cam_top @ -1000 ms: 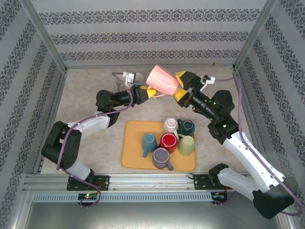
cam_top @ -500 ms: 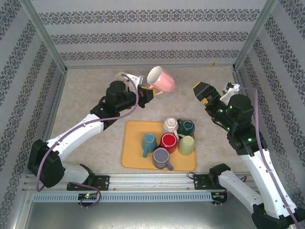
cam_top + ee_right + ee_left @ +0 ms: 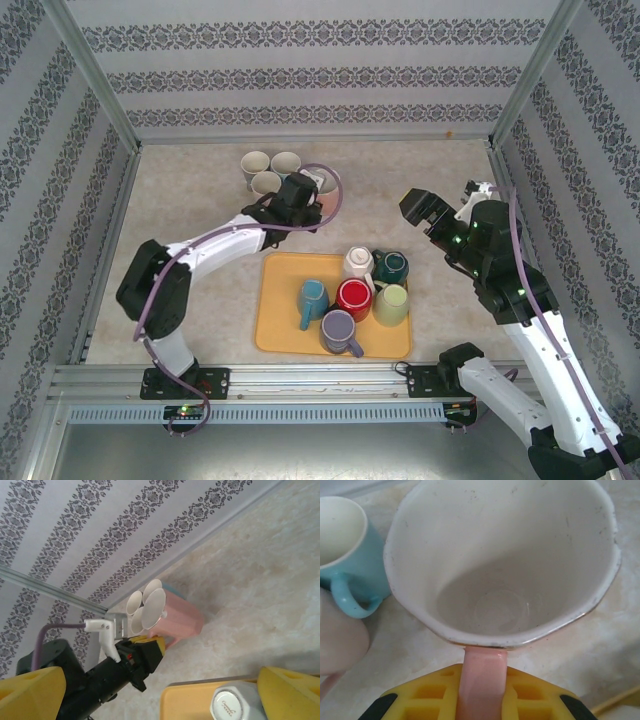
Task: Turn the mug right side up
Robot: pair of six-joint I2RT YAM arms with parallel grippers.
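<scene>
Your left gripper (image 3: 480, 700) is pinching the pink mug (image 3: 505, 580) by its handle (image 3: 479, 672). The mug sits straight ahead of it, mouth up, long axis vertical, and is held in the air above the table (image 3: 600, 645). The right gripper (image 3: 425, 208) is spread wide and well off to the side, so the left is nearer.

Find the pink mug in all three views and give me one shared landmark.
Top external: pink mug at back centre, mostly hidden under the left wrist.
Left wrist: upper centre, close up, mouth up, handle in the left gripper.
Right wrist: near the centre, mouth up.
Shared landmark: the cluster of upright mugs right beside it.
</scene>
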